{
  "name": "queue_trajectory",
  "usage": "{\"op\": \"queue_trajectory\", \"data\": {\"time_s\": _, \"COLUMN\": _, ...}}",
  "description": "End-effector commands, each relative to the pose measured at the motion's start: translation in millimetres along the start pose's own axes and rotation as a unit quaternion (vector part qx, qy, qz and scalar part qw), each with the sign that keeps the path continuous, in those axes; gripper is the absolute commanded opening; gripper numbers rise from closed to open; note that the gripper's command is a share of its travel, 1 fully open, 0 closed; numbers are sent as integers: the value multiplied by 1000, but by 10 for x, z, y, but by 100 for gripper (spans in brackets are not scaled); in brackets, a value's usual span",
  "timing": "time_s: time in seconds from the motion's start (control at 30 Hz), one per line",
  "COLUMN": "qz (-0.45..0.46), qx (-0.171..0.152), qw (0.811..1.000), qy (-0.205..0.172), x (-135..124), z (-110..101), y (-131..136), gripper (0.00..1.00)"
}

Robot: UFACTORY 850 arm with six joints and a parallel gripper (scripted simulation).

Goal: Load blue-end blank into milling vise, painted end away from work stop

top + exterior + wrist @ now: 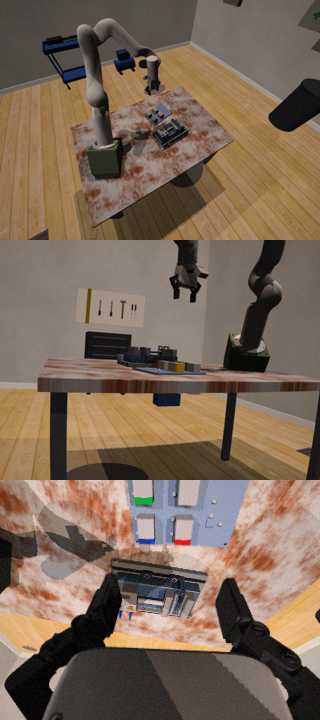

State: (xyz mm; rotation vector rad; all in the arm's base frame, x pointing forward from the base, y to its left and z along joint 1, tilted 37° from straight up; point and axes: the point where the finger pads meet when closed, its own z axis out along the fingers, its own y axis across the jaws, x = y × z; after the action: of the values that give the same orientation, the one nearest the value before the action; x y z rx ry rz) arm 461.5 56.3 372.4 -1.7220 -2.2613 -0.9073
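The blank with the blue end [155, 120] [146, 528] lies on the infeed plate [160, 106] [212, 539], its painted end toward the vise; in the exterior view other blanks mostly hide it. The vise [168, 140] [160, 570] stands beside the plate. Its hosed jaw [162, 136] [129, 596] and the block without hoses [168, 603] have a gap between them, with a pale bar across it and no blank visible. The work stop is hard to make out. My gripper [153, 91] [184, 299] [169, 588] is open and empty, high above the table.
Blanks with green [149, 115] [143, 501], yellow [153, 108] [179, 367] and red [162, 116] [183, 542] ends also lie on the infeed plate. Small pins stick up from the plate. The two hoses [130, 613] stand at the vise's hosed jaw. The green arm base [104, 161] stands on the table.
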Motion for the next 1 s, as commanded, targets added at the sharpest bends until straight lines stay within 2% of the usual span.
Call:
{"op": "queue_trajectory", "data": {"time_s": 0.0, "qz": 0, "qx": -1, "qw": 1000, "qy": 0, "x": -237, "z": -4, "y": -50, "gripper": 100}}
{"op": "queue_trajectory", "data": {"time_s": 0.13, "qz": 0, "qx": -1, "qw": 1000, "qy": 0, "x": -455, "z": -4, "y": -101, "gripper": 100}}
{"op": "queue_trajectory", "data": {"time_s": 0.97, "qz": 0, "qx": -1, "qw": 1000, "qy": 0, "x": -366, "z": -4, "y": -79, "gripper": 100}}
